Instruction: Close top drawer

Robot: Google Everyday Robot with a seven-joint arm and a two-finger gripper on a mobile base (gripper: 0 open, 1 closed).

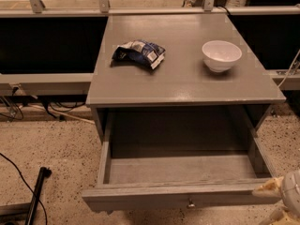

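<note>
**Top drawer pulled out toward the near side**

The top drawer point(140, 192) stands drawn well out from under the cabinet top point(187, 86). Its flat front is the nearest edge, with the small knob point(191, 203) at centre. The gripper point(275, 204) sits at the drawer's near right corner, just beside the front's right end. Its two tan fingers point(268, 188) are spread apart with nothing between them. Speckled floor point(56, 144) lies to the drawer's left, with a black pole point(36, 193) lying further left. On the cabinet top, a crumpled snack bag point(138, 53) lies left and a white bowl point(221, 55) right, both back from the front edge.
</note>
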